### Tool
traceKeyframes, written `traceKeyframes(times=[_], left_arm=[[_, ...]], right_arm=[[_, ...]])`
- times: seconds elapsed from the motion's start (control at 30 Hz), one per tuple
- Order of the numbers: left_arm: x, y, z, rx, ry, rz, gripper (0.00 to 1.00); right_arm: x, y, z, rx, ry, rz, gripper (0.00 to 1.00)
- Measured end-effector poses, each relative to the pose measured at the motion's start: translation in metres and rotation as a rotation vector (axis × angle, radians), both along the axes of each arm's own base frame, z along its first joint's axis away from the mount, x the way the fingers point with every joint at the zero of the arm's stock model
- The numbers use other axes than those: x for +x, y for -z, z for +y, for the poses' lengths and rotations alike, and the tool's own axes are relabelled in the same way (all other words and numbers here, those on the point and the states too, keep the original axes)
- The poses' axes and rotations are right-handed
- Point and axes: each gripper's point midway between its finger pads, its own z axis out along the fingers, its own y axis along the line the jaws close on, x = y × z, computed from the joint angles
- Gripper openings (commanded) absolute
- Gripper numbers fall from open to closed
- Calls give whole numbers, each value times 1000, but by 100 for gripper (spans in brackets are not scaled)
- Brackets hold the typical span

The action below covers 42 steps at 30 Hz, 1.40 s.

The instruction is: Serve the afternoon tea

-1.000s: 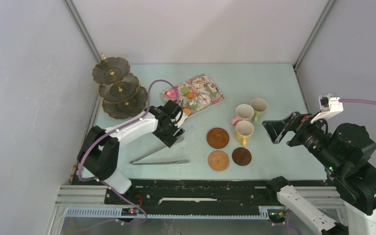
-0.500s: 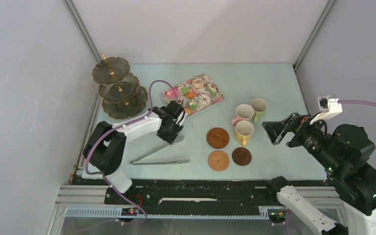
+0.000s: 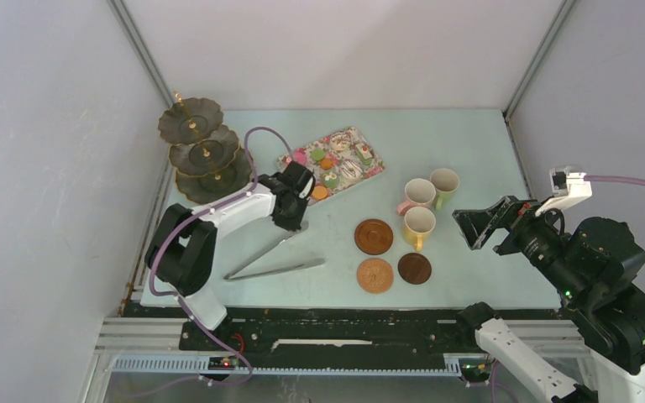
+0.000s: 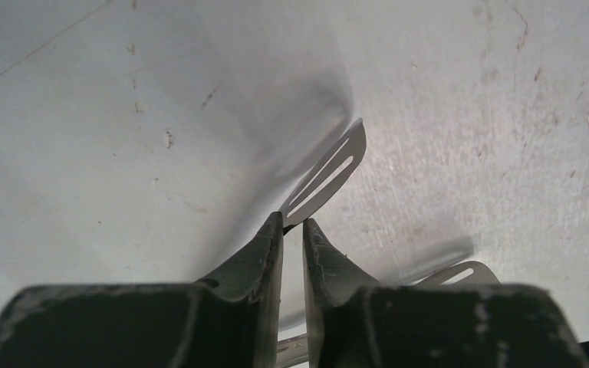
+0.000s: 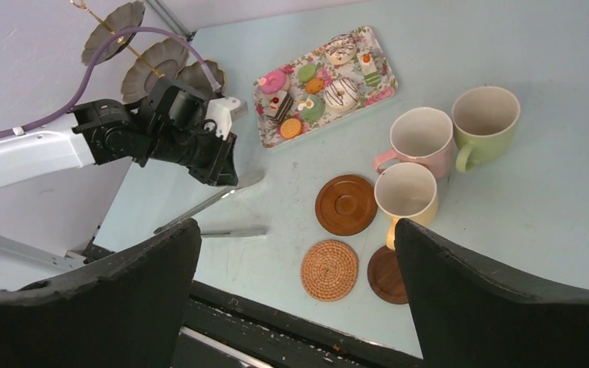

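Your left gripper [image 4: 293, 224] pinches one arm of the metal tongs [image 4: 355, 139] at centre left, and your right gripper [image 3: 468, 228] hangs spread wide. The toy cakes [image 3: 336, 159] sit on the flowered tray [image 3: 371, 173] at upper centre, the three-tier stand [image 3: 206, 155] is bare, and the mugs [image 3: 420, 223] stand beside the coasters [image 3: 374, 237]. Serving looks barely begun.

The table [image 3: 470, 143] is pale mint. At its ten o'clock, the three-tier stand [image 3: 206, 151] is dark brown with a gold stem. The tray [image 5: 382, 80] has a pink-and-white flower print. On it lie a pink doughnut [image 5: 274, 81], a green macaron [image 5: 307, 73], an orange macaron [image 5: 315, 85] and a chocolate-striped white doughnut [image 5: 343, 90]. The pink mug [image 5: 420, 142], green mug [image 5: 485, 115] and yellow mug [image 5: 408, 195] are white inside. The ringed coaster [image 5: 345, 205] is reddish brown and the plain coaster [image 5: 386, 277] darker brown. The woven coaster [image 5: 329, 270], at the yellow mug's seven o'clock, is tan. The tongs [image 3: 273, 269] are silver.
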Motion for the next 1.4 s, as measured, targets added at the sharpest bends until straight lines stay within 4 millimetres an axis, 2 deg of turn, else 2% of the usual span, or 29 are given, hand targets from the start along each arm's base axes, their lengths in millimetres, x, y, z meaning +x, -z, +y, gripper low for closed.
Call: traceKeyframes(times=[0.33,0.47,0.77,0.8,0.83,0.9,1.0,1.13,1.17,1.2,1.33,1.4], left_arm=[[9,-2,-2,-39,-64,-1,0],[13,-2,5,-50,-108,3,0],[28,-2,33,-76,-279,-1,0],[28,-1,36,-79,-298,0,3],[28,0,40,-84,-320,2,12],[28,1,48,-93,-360,4,39],[32,1,58,-102,-411,2,68],[34,-11,61,-128,-427,-38,82],[33,-16,62,-140,-427,-56,87],[30,-23,62,-156,-425,-76,98],[8,-43,59,-250,-415,-171,100],[-6,-46,53,-291,-396,-207,100]], right_arm=[[0,2,-2,-6,10,6,100],[0,3,-2,-7,10,9,100],[0,5,-3,-9,15,15,100],[0,5,-3,-8,16,16,100],[0,5,-3,-8,16,16,100],[1,5,-3,-8,18,16,100],[1,7,-3,-10,18,22,100],[3,10,-1,-7,18,35,100],[3,11,-1,-5,17,37,100],[3,11,0,-3,16,39,100],[5,13,1,-1,15,45,100],[7,15,2,-2,13,50,100]])
